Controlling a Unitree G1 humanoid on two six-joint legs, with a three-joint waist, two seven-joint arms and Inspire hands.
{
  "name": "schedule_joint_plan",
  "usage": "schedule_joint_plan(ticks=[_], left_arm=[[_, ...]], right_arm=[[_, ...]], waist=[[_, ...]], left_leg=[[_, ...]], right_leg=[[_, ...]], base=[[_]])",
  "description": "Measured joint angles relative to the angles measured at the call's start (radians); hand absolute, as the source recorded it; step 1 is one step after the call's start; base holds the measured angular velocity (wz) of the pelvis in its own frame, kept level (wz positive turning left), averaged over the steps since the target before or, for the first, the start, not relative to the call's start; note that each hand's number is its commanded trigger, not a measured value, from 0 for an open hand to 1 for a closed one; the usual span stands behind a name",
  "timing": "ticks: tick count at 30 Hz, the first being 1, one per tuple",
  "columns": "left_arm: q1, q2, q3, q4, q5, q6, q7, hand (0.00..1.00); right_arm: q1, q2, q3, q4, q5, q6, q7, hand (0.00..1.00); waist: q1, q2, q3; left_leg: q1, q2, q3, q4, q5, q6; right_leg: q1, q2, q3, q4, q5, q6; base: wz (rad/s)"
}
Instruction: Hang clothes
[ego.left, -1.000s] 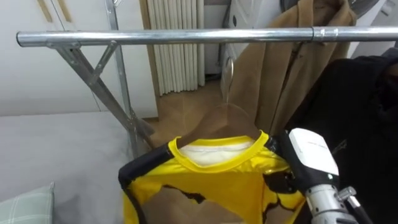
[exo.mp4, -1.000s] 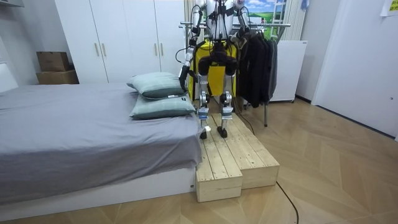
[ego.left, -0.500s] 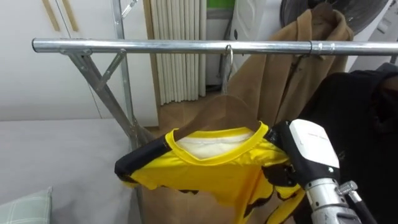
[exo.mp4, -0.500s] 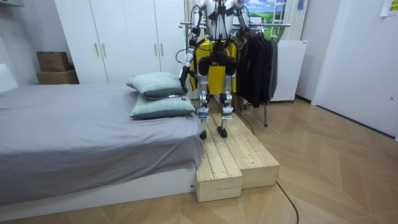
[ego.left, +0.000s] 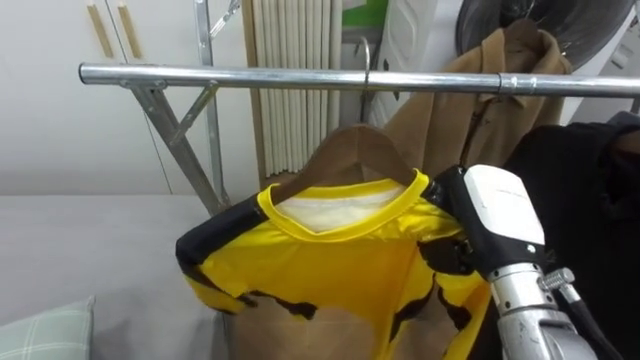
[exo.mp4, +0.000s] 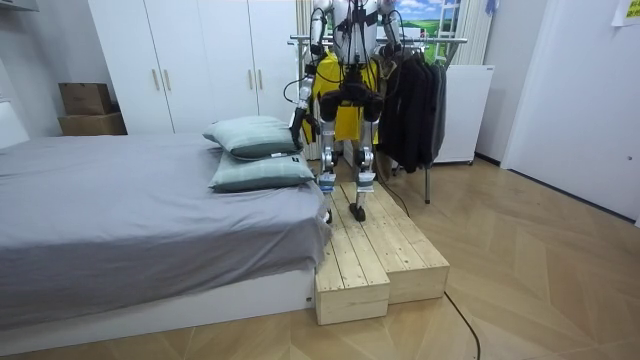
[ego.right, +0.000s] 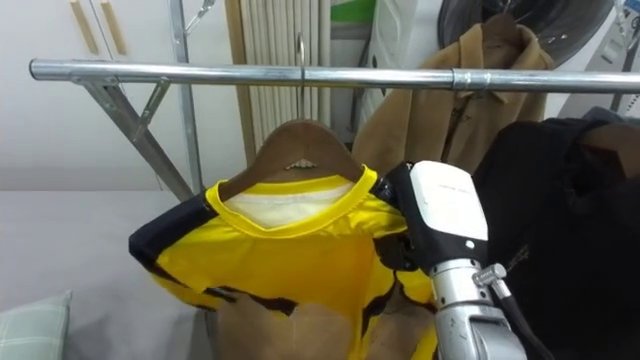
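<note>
A yellow shirt (ego.left: 330, 260) with black patches hangs on a wooden hanger (ego.left: 350, 145). The hanger's metal hook (ego.left: 368, 75) is held up at the steel rail (ego.left: 230, 75) of the clothes rack, not yet hung on it. My right hand (ego.left: 495, 225) comes in from the lower right. Its dark fingers (ego.left: 442, 256) are curled on the shirt's right shoulder, partly hidden behind the white back of the hand. In the room view I stand on a wooden platform (exo.mp4: 375, 255) facing the rack, and my left hand (exo.mp4: 297, 112) hangs low beside the pillows.
A tan coat (ego.left: 470, 100) and black clothes (ego.left: 590, 200) hang on the rail to the right of the shirt. The rack's slanted brace (ego.left: 180, 140) is on the left. A grey bed (exo.mp4: 120, 210) with green pillows (exo.mp4: 255, 135) lies to my left.
The hanger with the yellow shirt rose from below the rail, and its hook now reaches above the rail but is not yet hung on it. My right hand went up with it. The camera also shifted.
</note>
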Motion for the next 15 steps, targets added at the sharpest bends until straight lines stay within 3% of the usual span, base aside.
schedule_joint_plan(ticks=[6, 15], left_arm=[[0.001, 0.0, 0.018, 0.0, 0.0, -0.001, 0.0, 0.0], [0.001, 0.0, 0.027, 0.0, 0.002, -0.009, 0.0, 0.0]], right_arm=[[-0.009, -0.001, -0.005, 0.0, 0.005, -0.032, -0.055, 1.0], [-0.01, -0.001, -0.005, 0.005, 0.006, -0.042, -0.086, 1.0]], waist=[[0.002, 0.001, 0.0005], [0.0, 0.001, 0.0006]], left_leg=[[0.005, 0.001, 0.0, -0.012, 0.003, -0.005], [0.006, 0.001, -0.009, -0.012, 0.003, -0.005]], right_leg=[[0.0, 0.003, 0.003, -0.002, -0.003, -0.005], [0.007, 0.001, 0.0, -0.015, -0.003, -0.006]], base=[[-0.01], [0.0]])
